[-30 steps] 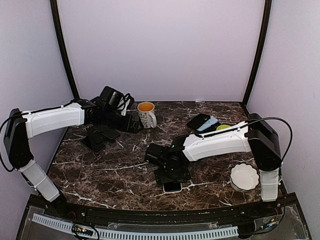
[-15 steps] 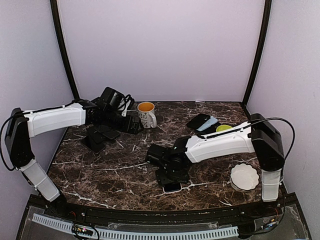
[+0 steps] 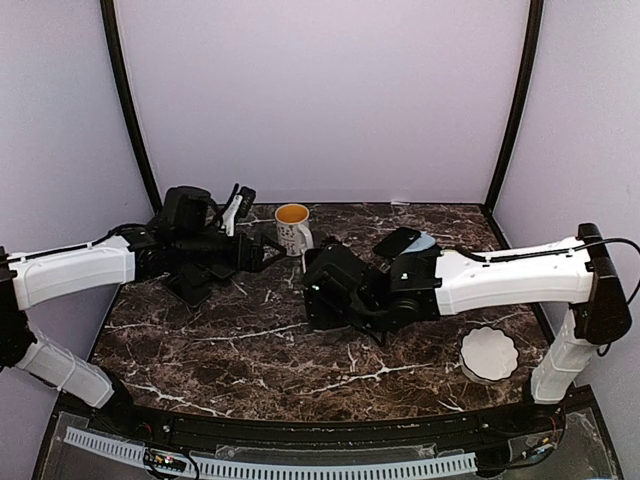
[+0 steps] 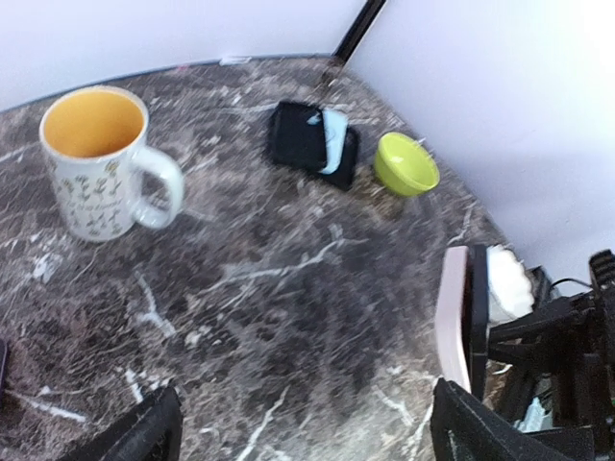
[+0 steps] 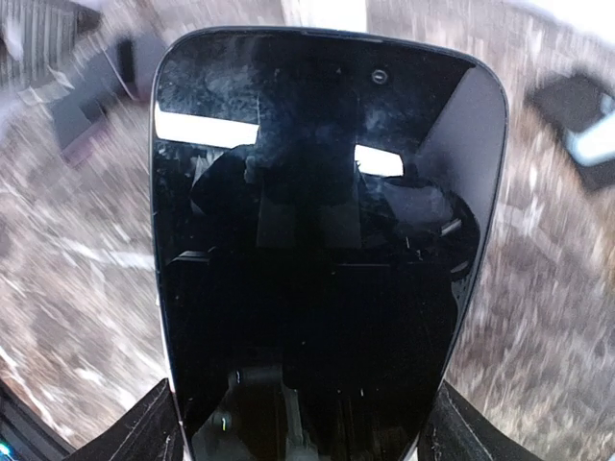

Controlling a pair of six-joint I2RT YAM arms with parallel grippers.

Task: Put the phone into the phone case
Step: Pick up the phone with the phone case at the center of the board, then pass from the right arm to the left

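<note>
My right gripper [image 3: 332,292] is shut on the phone [image 5: 327,240] and holds it upright above the middle of the table. The phone's black glass screen fills the right wrist view, with a finger at each lower edge of it. In the left wrist view the phone [image 4: 459,317] shows edge-on at the right, with a pale pink back. A black phone case [image 3: 398,243] lies at the back right with a light-blue piece against it; it also shows in the left wrist view [image 4: 298,136]. My left gripper [image 3: 258,255] is open and empty, left of the phone.
A patterned mug [image 3: 293,228] with an orange inside stands at the back centre. A green bowl [image 3: 446,256] sits beside the case. A white scalloped dish [image 3: 489,352] lies front right. Black flat objects [image 3: 195,278] lie under my left arm.
My right gripper has lifted the phone off the table's front and carried it up and back to the middle. My left gripper has barely moved.
</note>
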